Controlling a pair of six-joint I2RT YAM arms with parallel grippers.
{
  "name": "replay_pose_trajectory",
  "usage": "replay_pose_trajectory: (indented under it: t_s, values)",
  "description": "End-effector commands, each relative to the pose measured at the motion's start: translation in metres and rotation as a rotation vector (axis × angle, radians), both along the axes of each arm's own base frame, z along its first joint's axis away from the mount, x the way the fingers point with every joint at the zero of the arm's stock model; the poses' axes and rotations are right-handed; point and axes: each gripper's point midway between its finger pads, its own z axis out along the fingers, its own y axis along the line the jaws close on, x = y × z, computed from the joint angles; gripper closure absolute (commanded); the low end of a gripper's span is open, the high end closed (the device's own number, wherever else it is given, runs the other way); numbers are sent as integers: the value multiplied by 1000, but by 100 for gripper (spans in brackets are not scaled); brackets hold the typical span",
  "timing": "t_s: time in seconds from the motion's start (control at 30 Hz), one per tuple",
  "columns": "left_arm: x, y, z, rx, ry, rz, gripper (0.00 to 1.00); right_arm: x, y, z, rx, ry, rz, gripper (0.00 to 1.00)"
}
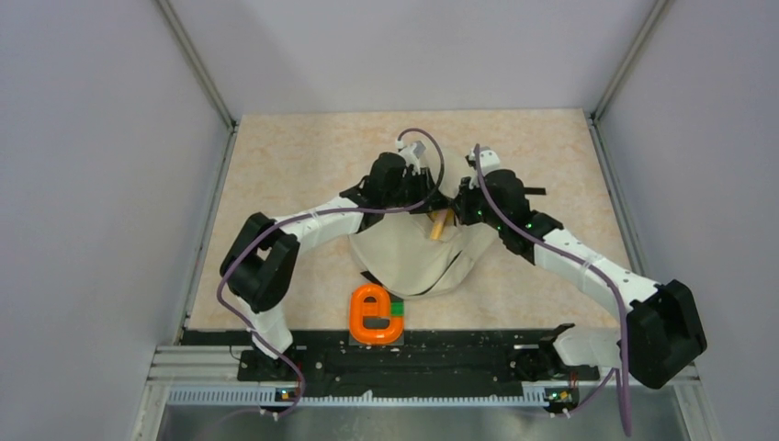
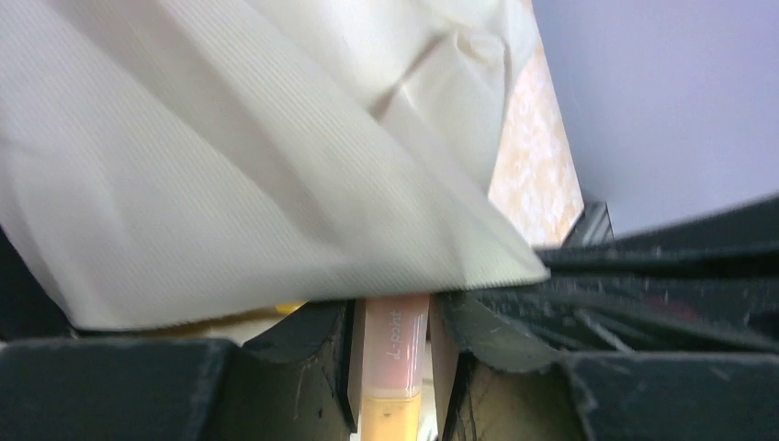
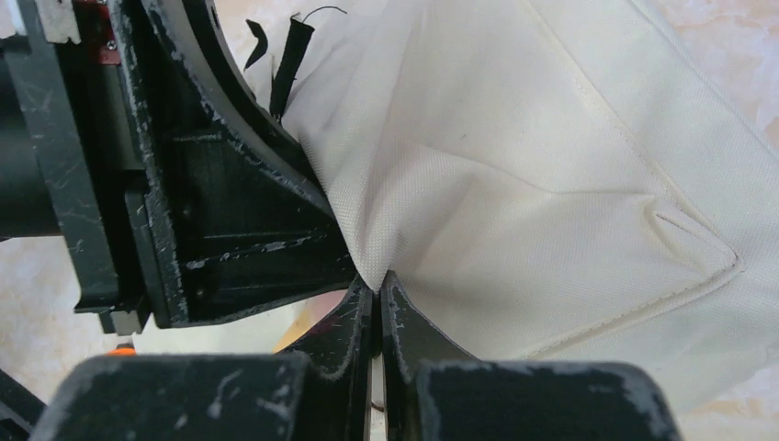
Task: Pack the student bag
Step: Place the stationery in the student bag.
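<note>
Grey walls stand around a beige, speckled worktop (image 1: 294, 165). In the middle of it, between the two arms, lies the bag (image 1: 404, 262). It is soft, cream cloth with fine ribs, full of folds and creases, with black trim along its near edge and a stitched seam that comes to a point.

The left end effector (image 2: 395, 308) is partly open, with a thin tube (image 2: 395, 354) squeezed between its two black, scratched fingers. The tube is round and smooth, pink at the far end and yellow nearer the wrist, with small writing on it. A flap of the bag's cloth hangs over its tip.

The right end effector (image 3: 377, 285) is closed tight and pinches a fold of the bag's cloth. The left end effector sits just beside it.

Near the arm bases, close to the bag, lies a shiny orange thing (image 1: 370, 314) shaped like a chunky loop, with a small green block (image 1: 397, 310) touching it.
</note>
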Motion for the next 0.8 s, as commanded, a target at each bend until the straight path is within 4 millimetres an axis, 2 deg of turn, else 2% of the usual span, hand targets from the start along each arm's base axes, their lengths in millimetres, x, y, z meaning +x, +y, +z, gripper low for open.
replay_pose_trajectory:
  t_s: [0.0,0.2,0.37,0.5,0.6,0.77]
  values:
    - [46,-11,42,-127,-175,142,86,1,12,38,107,-103,33,100]
    - [73,-4,46,-161,-279,268,86,0,11,22,96,-84,30,100]
    - [86,-1,49,-214,-320,340,86,0,10,10,86,-65,25,100]
    - [85,-4,38,-220,-304,350,86,2,10,5,74,-59,19,100]
    - [80,-4,22,-214,-288,363,86,3,10,1,68,-55,13,100]
    - [75,11,7,-225,-321,485,86,4,11,-5,74,-42,6,100]
